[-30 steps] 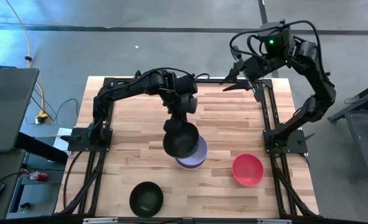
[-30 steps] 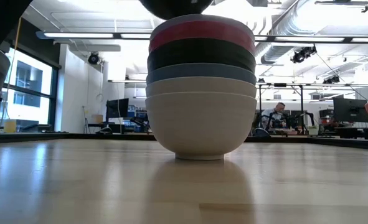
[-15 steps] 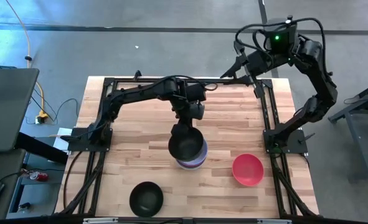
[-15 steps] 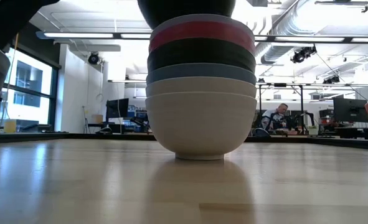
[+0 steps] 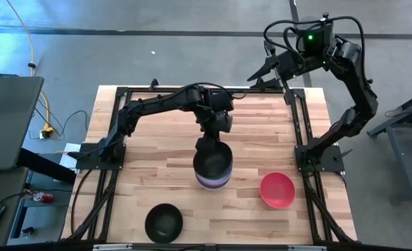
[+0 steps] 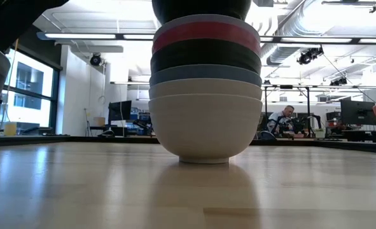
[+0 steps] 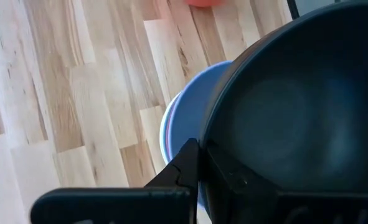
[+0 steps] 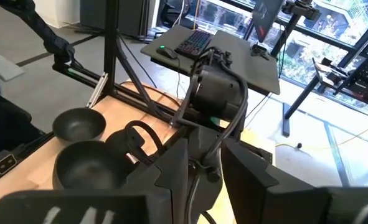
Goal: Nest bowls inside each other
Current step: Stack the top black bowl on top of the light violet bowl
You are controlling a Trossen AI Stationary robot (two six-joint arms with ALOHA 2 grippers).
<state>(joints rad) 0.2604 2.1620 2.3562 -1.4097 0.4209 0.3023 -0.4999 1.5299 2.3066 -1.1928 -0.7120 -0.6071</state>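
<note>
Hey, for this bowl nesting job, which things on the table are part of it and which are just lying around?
Part of the job:
- black bowl clamped in the left tool, over the stack
- stack of nested bowls
- loose black bowl
- loose red bowl

Just lying about:
- right tool, raised past the table's far edge, waiting
- keyboard on a desk beyond the table
</note>
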